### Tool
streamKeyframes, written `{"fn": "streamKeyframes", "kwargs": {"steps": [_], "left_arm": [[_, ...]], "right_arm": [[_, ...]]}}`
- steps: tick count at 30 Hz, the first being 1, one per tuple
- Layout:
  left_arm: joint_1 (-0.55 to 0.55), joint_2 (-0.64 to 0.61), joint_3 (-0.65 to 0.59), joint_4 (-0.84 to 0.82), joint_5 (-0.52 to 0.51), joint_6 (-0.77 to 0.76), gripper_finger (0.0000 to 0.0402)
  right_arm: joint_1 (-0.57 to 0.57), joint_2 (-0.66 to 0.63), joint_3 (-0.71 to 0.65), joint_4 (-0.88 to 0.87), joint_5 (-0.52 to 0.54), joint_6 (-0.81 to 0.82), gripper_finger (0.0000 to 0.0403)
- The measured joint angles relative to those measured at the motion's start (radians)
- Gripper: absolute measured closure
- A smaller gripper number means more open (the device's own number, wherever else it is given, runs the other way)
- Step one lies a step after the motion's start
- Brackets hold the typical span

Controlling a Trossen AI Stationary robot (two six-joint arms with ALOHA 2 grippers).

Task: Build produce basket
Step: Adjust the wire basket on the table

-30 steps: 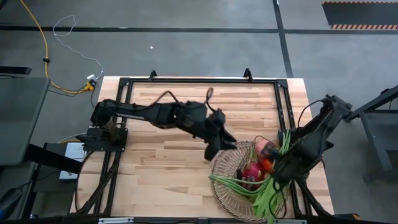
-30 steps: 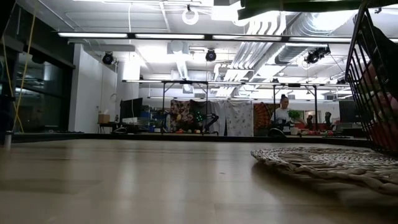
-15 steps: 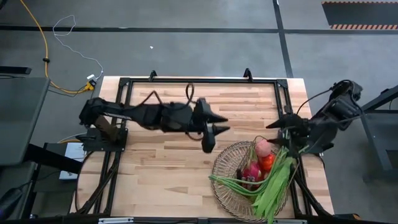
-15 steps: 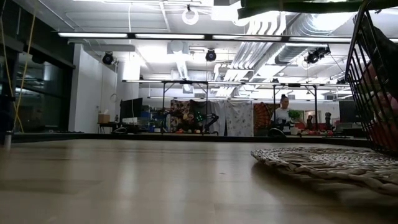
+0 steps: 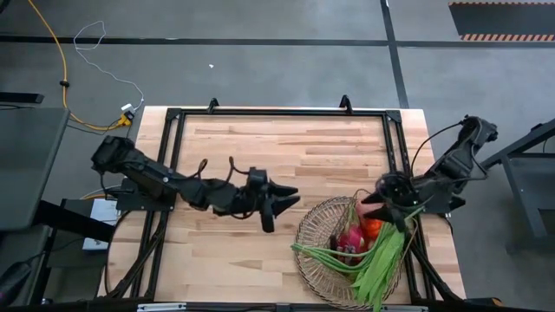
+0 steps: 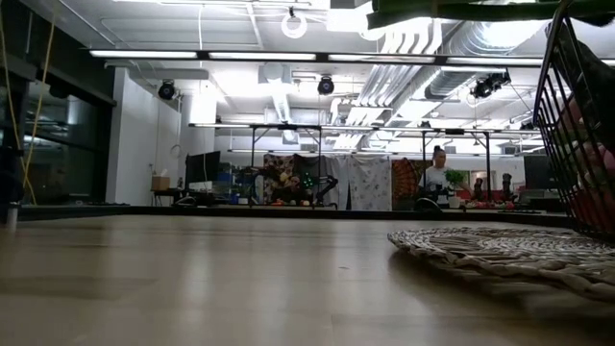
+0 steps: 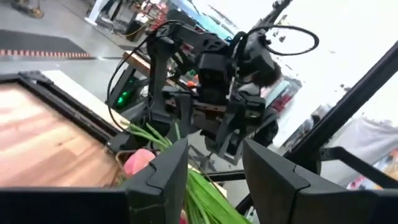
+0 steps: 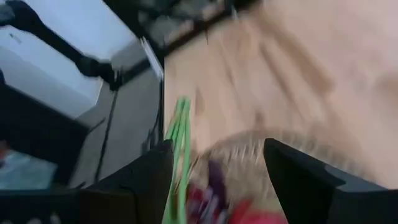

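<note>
The basket (image 5: pixel 342 250) is a round, shallow tan bowl of open lattice with a thick woven rim, sitting on the pale plank table (image 5: pixel 260 156) near its right front corner; inside it lie the produce: a pink rounded fruit (image 5: pixel 351 238), an orange-red piece (image 5: pixel 372 229) just beside it, and a sheaf of long green beans (image 5: pixel 377 264) that spills over the front rim; in the low view the woven rim (image 6: pixel 500 252) shows as coarse braided cord flat on the wood, with the dark lattice wall (image 6: pixel 577 125) rising at the right edge; the left gripper (image 5: pixel 279 200) hangs over bare table just left of the basket, its two dark fingers spread apart and holding nothing; half a second ago it was farther back and nearer the table's middle, so the arm has drawn leftward and folded lower; the right gripper (image 5: pixel 381 201) is over the basket's back rim, fingers parted and empty, and has risen and moved slightly back and to the left.
</note>
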Motion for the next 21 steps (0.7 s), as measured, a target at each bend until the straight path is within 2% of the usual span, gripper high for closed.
{"fn": "streamKeyframes", "kwargs": {"steps": [4, 9, 14, 21], "left_arm": [[-0.011, -0.015, -0.045, 0.005, -0.022, -0.06, 0.0261], [-0.008, -0.017, -0.047, 0.008, -0.02, -0.064, 0.0261], [0.003, -0.017, -0.047, 0.002, 0.014, -0.067, 0.0261], [0.024, -0.017, -0.047, 0.0, 0.121, -0.075, 0.0261]], "right_arm": [[0.0, 0.03, 0.06, -0.165, -0.11, 0.253, 0.0162], [0.001, 0.1, 0.152, -0.503, -0.234, 0.586, 0.0162], [0.001, 0.172, 0.179, -0.741, -0.358, 0.891, 0.0162], [0.001, 0.225, 0.179, -0.88, -0.456, 1.043, 0.0162]]}}
